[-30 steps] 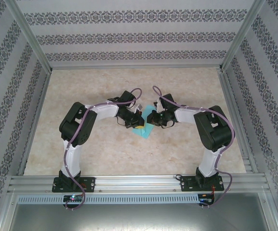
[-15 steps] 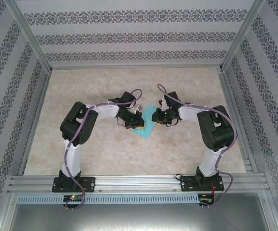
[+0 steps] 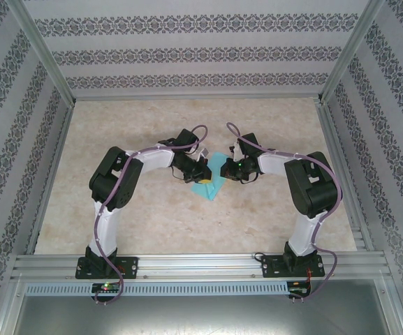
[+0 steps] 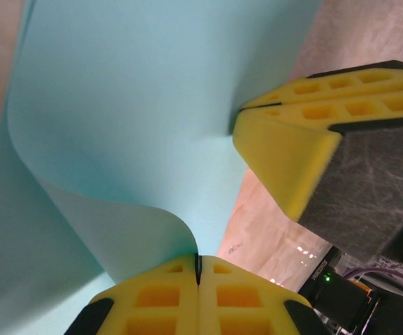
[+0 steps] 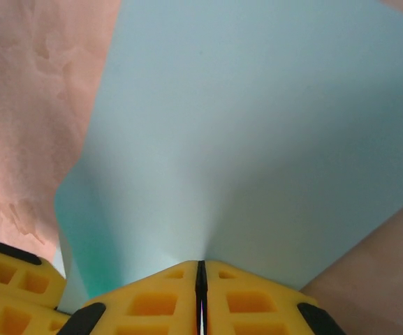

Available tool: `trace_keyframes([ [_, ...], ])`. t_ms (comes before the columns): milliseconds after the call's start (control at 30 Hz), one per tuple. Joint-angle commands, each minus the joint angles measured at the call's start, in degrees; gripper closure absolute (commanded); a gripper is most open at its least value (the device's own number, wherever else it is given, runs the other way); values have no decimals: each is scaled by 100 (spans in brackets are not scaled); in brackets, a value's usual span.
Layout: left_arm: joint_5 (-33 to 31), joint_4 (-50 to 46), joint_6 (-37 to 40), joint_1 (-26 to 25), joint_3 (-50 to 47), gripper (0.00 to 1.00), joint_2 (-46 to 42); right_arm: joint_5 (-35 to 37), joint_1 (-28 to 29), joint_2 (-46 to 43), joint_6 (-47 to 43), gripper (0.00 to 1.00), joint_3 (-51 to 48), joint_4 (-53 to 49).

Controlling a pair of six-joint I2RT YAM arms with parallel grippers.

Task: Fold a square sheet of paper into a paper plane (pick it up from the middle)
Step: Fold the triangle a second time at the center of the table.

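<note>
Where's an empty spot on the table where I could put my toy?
The table is bare along the back wall, and near the front, between the left arm and right arm. The middle is crowded: the left gripper pinches the square sheet of paper and the right gripper presses down on it.

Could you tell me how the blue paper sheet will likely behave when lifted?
Probably floppy: the square sheet of paper curls over between the left pincer and right pincer. Likely easily creased: it bends at the left pincer's grip.

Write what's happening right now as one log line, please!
left gripper: shut on paper | right gripper: pressing down on paper | paper: curved between them
</note>
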Motion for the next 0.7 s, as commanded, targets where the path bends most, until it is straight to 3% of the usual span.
trace_keyframes([
  [0,48,-133,-58,-85,186,96,159,-41,38,26,-110,89,117,-158],
  [667,57,-73,-143,-112,403,96,375,-44,81,88,-97,90,95,-114],
])
